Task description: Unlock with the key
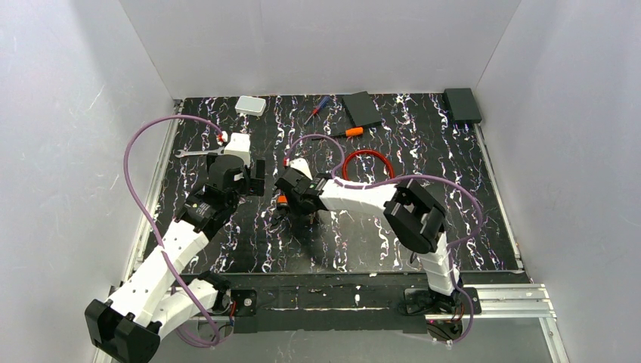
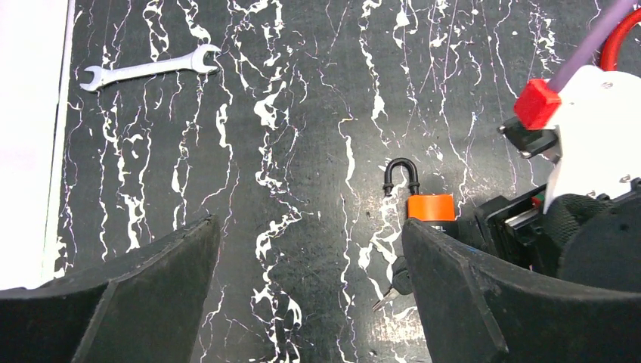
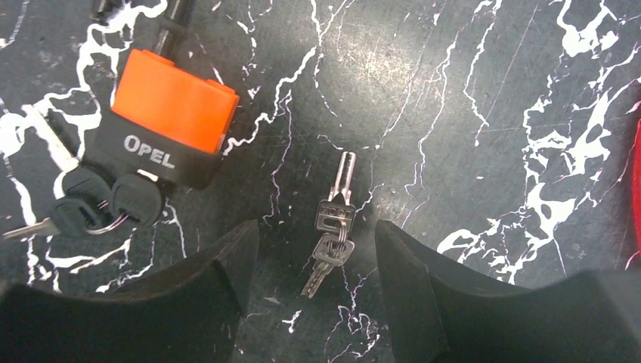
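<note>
Padlock (image 3: 170, 113): orange top, black OPEL base, lying flat, shackle toward 12. Black-headed keys (image 3: 136, 200) touching at 7; silver keys (image 3: 335, 217) apart at 4.

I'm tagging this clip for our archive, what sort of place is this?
Probably a lab robot test cell: white walls box in a black marbled tabletop, the left arm and right arm are bolted at its near edge, and an orange padlock and wrench lie as props.

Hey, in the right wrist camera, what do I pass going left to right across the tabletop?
orange-and-black padlock → silver keys on a ring → red cable
</note>
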Action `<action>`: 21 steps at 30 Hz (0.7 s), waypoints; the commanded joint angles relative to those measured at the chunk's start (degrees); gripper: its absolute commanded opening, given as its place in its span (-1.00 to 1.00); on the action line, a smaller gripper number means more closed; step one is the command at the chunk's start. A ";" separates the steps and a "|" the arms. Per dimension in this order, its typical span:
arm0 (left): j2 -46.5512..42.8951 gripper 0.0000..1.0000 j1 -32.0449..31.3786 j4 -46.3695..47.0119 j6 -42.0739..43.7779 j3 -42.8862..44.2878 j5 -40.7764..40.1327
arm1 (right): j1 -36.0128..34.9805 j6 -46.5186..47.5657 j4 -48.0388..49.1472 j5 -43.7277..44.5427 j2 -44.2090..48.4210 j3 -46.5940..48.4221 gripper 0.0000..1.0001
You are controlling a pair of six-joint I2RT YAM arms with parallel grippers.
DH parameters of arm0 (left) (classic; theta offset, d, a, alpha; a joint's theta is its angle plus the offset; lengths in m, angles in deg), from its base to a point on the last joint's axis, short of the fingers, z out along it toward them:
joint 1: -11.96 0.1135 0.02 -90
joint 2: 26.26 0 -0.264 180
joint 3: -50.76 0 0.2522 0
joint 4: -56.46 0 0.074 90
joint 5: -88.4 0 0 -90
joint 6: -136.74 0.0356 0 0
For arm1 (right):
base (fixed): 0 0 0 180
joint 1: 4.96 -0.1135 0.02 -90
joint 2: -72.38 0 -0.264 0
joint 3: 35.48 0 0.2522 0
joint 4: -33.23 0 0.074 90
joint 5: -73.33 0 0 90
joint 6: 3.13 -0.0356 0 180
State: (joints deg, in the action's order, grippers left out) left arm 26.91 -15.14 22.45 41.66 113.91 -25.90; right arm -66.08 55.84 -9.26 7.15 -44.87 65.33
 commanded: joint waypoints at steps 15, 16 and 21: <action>-1.31 0.74 0.11 0.48 0.51 0.80 -0.05 | -0.41 1.00 2.71 0.10 -2.52 -3.56 -0.73; -1.23 0.74 0.11 0.48 0.59 0.80 -0.05 | -0.39 1.30 4.08 -0.93 -2.39 -4.74 -0.85; -1.51 0.72 0.11 0.80 0.86 0.33 1.55 | -0.40 2.62 8.76 -3.19 0.64 -8.87 -0.97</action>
State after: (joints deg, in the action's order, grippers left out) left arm 26.74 -15.14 22.58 41.87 113.91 -25.31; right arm -66.21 57.83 -4.19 9.38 -45.11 61.54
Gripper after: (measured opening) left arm 0.868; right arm 0.197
